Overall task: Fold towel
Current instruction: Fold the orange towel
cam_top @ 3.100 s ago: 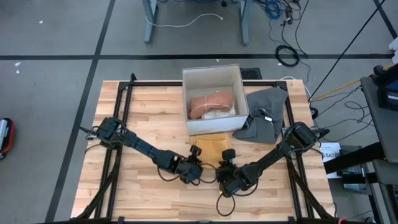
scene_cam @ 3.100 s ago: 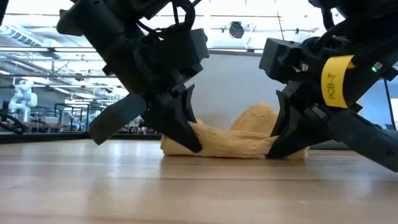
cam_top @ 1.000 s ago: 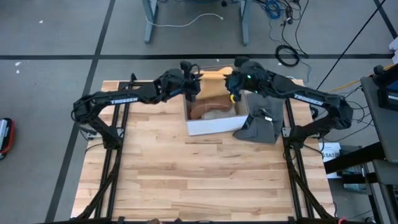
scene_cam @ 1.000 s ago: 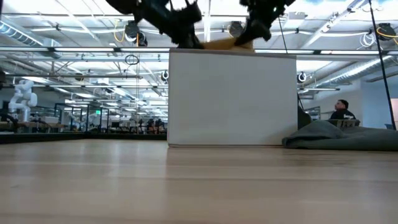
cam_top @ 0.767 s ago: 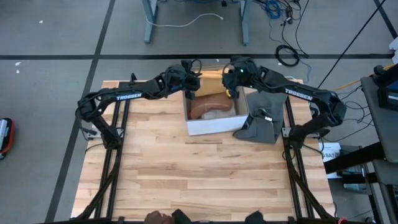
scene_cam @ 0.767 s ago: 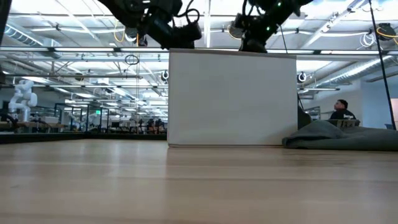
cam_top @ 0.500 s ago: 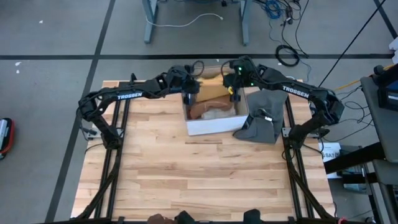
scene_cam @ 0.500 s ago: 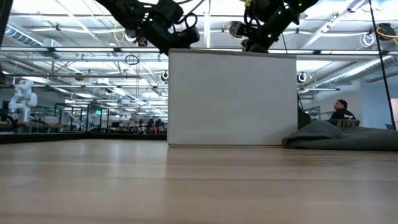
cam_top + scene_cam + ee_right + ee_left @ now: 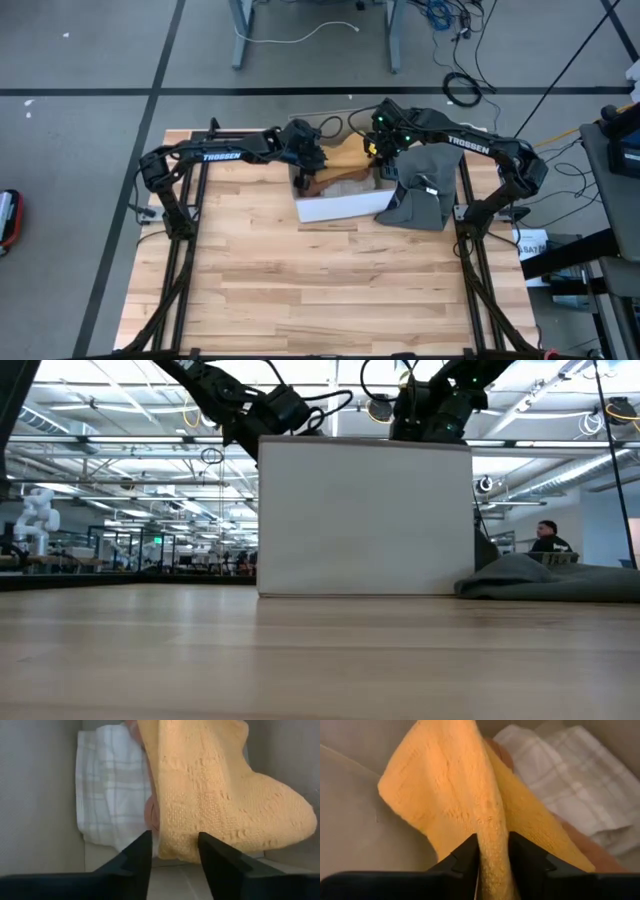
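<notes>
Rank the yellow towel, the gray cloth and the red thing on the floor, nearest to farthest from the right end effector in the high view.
1. Yellow towel, in the box, at the right end effector.
2. Gray cloth, right of the box.
3. Red thing, on the floor, far left.

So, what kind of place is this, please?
Most likely a robotics lab or workshop. A pale wooden slatted table stands on a grey tiled floor with loose cables, and the low view shows a large hall with a white robot figure far behind.

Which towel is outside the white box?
The grey towel, heaped on the table beside the box. The yellow, white checked and pinkish ones are inside.
</notes>
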{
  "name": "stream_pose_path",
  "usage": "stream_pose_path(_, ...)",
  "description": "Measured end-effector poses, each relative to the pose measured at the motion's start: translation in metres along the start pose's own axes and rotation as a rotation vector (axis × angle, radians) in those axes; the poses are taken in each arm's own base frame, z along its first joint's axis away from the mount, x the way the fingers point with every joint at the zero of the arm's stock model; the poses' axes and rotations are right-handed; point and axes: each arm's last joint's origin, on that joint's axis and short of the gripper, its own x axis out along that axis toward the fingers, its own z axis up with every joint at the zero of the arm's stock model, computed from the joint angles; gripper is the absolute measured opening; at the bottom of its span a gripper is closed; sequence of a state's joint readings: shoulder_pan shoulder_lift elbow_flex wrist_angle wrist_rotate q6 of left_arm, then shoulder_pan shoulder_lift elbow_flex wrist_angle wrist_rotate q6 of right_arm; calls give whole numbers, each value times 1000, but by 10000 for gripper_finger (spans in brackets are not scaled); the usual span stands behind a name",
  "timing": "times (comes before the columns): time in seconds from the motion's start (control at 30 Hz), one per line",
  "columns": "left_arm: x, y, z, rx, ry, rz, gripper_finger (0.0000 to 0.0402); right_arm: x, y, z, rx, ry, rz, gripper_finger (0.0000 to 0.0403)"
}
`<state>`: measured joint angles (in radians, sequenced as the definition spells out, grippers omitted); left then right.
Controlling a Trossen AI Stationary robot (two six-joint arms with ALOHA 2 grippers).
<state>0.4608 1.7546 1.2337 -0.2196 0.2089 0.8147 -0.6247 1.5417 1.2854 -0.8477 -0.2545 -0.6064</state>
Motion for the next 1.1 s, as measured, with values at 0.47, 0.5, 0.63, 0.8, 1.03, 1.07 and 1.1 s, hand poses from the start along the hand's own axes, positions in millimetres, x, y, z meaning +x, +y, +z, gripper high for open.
stream_pose_path(0.47,-23,7,66,-6,-119,-45,138,-48,17,10,-55,-287,67,182)
stream_pose_path(0.5,-25,6,70,-4,-111,-57,138,-55,19,9,-58,-302,58,182)
stream_pose_path(0.63,-35,4,89,19,-92,-60,138,-82,31,4,-70,-351,25,183)
stream_pose_path(0.8,-46,-5,117,62,-121,-56,138,-112,48,-10,-46,-319,-63,183)
stream_pose_path(1.03,-54,-34,155,171,-195,-50,138,-129,69,-35,109,-189,-14,183)
stream_pose_path(1.07,-55,-40,159,183,-202,-61,138,-129,71,-38,139,-161,4,183)
stream_pose_path(1.1,-55,-46,163,193,-210,-72,138,-129,73,-40,169,-135,21,183)
